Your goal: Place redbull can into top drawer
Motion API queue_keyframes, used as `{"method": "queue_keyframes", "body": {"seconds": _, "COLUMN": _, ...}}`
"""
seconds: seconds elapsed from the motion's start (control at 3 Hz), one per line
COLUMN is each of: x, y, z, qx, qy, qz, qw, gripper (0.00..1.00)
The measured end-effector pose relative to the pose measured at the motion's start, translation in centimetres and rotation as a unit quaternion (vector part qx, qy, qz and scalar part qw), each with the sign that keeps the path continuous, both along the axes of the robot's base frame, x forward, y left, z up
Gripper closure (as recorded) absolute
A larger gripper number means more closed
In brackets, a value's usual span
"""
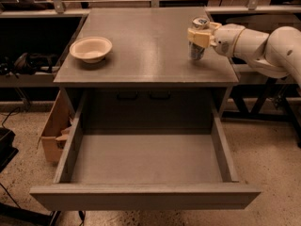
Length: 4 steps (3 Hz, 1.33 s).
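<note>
The redbull can (198, 51) is slim and silver with a shiny top and blue tab. It is upright near the right edge of the grey cabinet top (146, 41). My gripper (199, 34) reaches in from the right on a white arm, and its cream fingers (197, 37) are shut on the can's upper part. The can's base is just off the surface. The top drawer (146, 159) is pulled fully open below, wide and grey, with nothing inside.
A cream bowl (91, 48) sits on the cabinet top at the left. A cardboard box (54, 131) stands on the floor left of the drawer. Dark shelving and cables lie at the far left, and table legs at the right.
</note>
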<state>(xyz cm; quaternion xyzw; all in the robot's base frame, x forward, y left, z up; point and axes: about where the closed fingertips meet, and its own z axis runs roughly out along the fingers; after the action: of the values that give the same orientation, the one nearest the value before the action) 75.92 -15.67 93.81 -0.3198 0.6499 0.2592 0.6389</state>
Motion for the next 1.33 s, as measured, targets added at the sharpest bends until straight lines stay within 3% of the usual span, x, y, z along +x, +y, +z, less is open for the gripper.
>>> {"method": "queue_keyframes", "body": {"seconds": 0.33, "x": -4.6, "y": 1.9, "z": 3.7, "qx": -0.002, "qy": -0.034, "qz": 0.022, "qw": 0.9992, "gripper": 1.00}}
{"method": "queue_keyframes", "body": {"seconds": 0.67, "x": -12.6, "y": 7.3, "z": 5.3, "qx": -0.011, "qy": -0.058, "qz": 0.076, "qw": 0.9954, "gripper": 1.00}}
{"method": "queue_keyframes", "body": {"seconds": 1.0, "x": -16.8, "y": 11.7, "z": 3.7, "qx": -0.001, "qy": -0.061, "qz": 0.125, "qw": 0.9903, "gripper": 1.00}}
{"method": "queue_keyframes", "body": {"seconds": 1.33, "x": -19.8, "y": 16.7, "z": 1.1, "qx": 0.021, "qy": -0.076, "qz": 0.197, "qw": 0.9773, "gripper": 1.00}}
